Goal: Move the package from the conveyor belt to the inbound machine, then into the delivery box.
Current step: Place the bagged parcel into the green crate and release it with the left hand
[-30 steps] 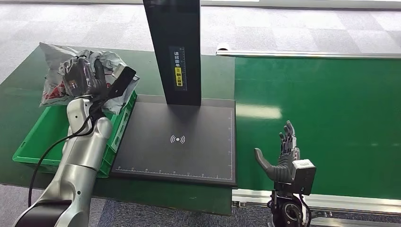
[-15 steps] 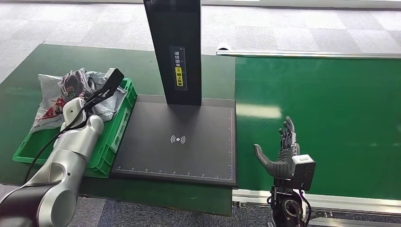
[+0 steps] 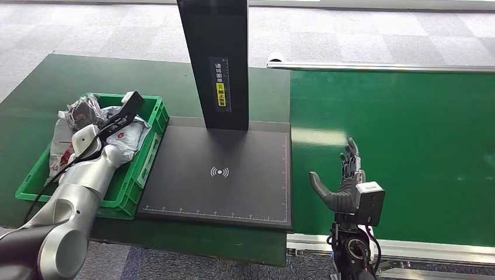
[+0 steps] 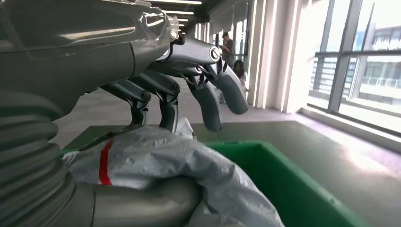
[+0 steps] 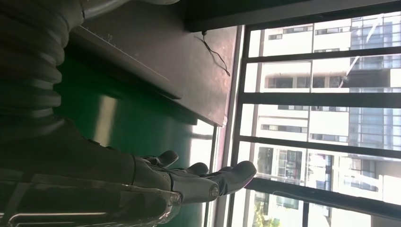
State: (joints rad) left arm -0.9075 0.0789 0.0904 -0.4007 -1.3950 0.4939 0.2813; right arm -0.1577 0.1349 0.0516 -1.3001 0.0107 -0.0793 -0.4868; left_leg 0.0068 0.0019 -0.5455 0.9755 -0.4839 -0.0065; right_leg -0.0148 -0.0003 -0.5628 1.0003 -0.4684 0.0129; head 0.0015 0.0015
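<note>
The package point(image 3: 121, 135), a crumpled grey-white plastic bag with red print, lies in the green delivery box point(image 3: 149, 153) at the left of the table. My left hand point(image 3: 87, 112) sits on it inside the box. In the left wrist view the package point(image 4: 156, 161) lies loosely between the thumb below and two fingers point(image 4: 168, 111) at its top, while the other fingers stretch out past it. My right hand point(image 3: 345, 189) stands open and empty over the near edge of the green conveyor belt point(image 3: 408, 146).
The inbound machine's dark plate point(image 3: 233, 192) lies between box and belt, with its black pillar point(image 3: 215, 58) rising at the back. A black cable runs along my left arm. The box's wall point(image 4: 293, 189) is close under my left hand. Grey carpet surrounds the table.
My left arm has come down and toward me, carrying the package from above the box's far edge into the box. The right hand has shifted slightly left.
</note>
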